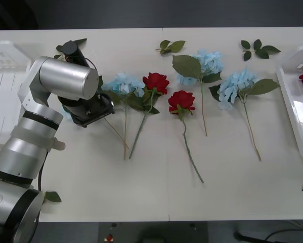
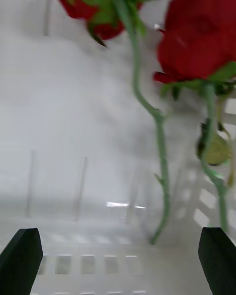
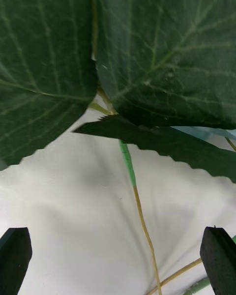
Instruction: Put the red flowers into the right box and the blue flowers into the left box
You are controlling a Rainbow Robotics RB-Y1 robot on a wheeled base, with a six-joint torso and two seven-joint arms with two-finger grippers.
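Hovering over the leftmost blue flower [image 1: 123, 84], left gripper [image 3: 118, 260] wide open | right gripper [image 2: 118, 255] open over red flowers [image 2: 196, 34] in right box [image 1: 299, 109]

a pale table [image 1: 141, 187] under even light, dark floor beyond.

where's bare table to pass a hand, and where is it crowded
Bare: the near table below the stem ends, and the strip between the rightmost blue flower and the right box. Crowded: the middle row, where the left gripper, open, hangs over the leftmost blue flower beside a red rose.
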